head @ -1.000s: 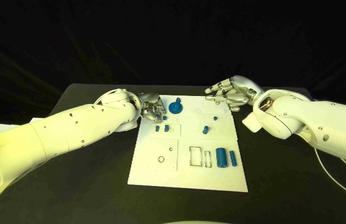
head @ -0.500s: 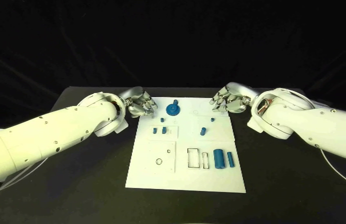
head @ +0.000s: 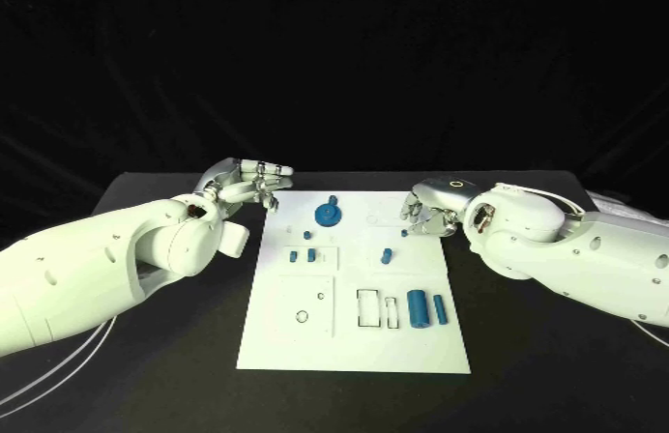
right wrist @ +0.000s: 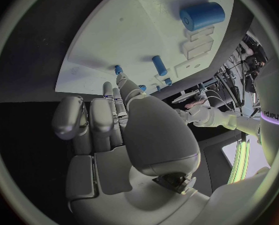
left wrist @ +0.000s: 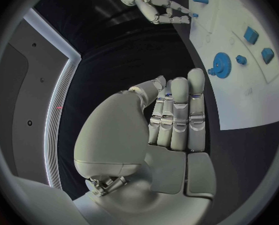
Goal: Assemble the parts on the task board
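Left hand (head: 251,184) and right hand (head: 426,213) flank the task board (head: 356,341) — both empty, the right hand's fingers curled at a small blue peg. A blue gear (head: 329,211) sits at the board's far end between them.

A black table (head: 167,375) stands before a wall of pure darkness. Off to one side a pale lit strip (left wrist: 57,110) runs along a grey wall panel (left wrist: 24,100).

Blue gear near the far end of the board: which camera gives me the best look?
The left wrist view: the blue gear shows its teeth and hub clearly on the task board. The head view shows it small; in the right wrist view I can't identify it.
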Motion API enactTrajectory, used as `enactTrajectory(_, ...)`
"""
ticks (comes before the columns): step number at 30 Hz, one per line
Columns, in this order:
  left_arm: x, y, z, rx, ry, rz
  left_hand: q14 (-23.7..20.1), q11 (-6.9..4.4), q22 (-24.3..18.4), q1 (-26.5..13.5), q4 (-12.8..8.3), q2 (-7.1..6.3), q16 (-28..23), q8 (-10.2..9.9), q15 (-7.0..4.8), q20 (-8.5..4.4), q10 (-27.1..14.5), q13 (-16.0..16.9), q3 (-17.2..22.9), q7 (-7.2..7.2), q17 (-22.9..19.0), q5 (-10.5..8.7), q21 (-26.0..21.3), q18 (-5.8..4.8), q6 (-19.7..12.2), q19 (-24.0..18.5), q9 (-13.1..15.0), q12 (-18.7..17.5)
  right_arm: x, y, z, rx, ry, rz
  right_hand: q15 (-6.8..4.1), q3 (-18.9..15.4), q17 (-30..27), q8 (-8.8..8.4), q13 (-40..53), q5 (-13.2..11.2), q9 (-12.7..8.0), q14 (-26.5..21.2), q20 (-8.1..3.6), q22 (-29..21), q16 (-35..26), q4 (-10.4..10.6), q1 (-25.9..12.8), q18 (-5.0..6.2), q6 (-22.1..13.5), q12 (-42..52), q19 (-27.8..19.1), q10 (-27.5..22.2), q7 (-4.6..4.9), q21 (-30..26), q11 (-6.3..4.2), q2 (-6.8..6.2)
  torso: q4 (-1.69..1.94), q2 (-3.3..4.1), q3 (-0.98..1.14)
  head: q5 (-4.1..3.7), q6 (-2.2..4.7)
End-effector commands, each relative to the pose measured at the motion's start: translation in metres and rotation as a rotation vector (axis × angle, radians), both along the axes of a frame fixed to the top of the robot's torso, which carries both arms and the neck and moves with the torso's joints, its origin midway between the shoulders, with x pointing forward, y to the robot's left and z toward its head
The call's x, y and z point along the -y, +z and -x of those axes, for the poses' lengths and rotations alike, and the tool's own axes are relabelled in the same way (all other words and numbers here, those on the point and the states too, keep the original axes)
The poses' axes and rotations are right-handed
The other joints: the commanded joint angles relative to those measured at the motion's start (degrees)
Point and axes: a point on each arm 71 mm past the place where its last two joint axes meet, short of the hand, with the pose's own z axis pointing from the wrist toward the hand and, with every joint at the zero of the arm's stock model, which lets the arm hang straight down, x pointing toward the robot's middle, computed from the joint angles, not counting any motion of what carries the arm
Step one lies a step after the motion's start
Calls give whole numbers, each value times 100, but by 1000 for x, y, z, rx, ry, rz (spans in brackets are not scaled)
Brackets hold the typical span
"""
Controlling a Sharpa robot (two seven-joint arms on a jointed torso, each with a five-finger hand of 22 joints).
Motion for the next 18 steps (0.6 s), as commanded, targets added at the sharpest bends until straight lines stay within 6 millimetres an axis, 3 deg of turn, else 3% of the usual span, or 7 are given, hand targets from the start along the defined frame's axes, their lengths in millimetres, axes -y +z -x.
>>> enactTrajectory(1, -3, 3, 0, -16, 80, 141, -43, 3, -26, -64, 0, -16, -46, -5, 0, 2, -61, 6, -47, 7, -30, 10, -50, 46, -2, -34, -5, 18, -3, -4, 1, 13, 12, 112, -9, 78, 12, -39, -48, -26, -1, 114, -2, 12, 16, -11, -5, 10, 60, -53, 54, 42, -10, -11, 4, -52, 1, -1, 13, 13, -11)
enactTrajectory(8, 0, 3, 3, -16, 73, 152, -63, 4, -75, -66, -3, -16, -84, -6, 1, 4, -76, 8, -63, 8, -85, 11, -119, 55, -6, -51, -6, 29, -10, -11, 4, -13, 39, 125, -10, 173, 30, -73, -139, -52, -2, 136, -12, 25, 25, -36, -15, 7, 87, -105, 71, 65, -8, -5, -1, -73, -14, 11, 11, 21, -29)
enactTrajectory(18, 3, 3, 6, -25, 62, 155, -81, 12, -148, -72, -6, -14, -115, -14, 6, 7, -106, 8, -88, 16, -126, 11, -224, 68, -23, -77, -9, 44, -15, -19, 2, -35, 45, 135, -23, 449, 59, -107, -288, -154, 8, 167, -28, 62, 35, -102, -5, -1, 195, -149, 107, 200, -15, 16, -10, -41, -1, 7, 18, 29, -64)
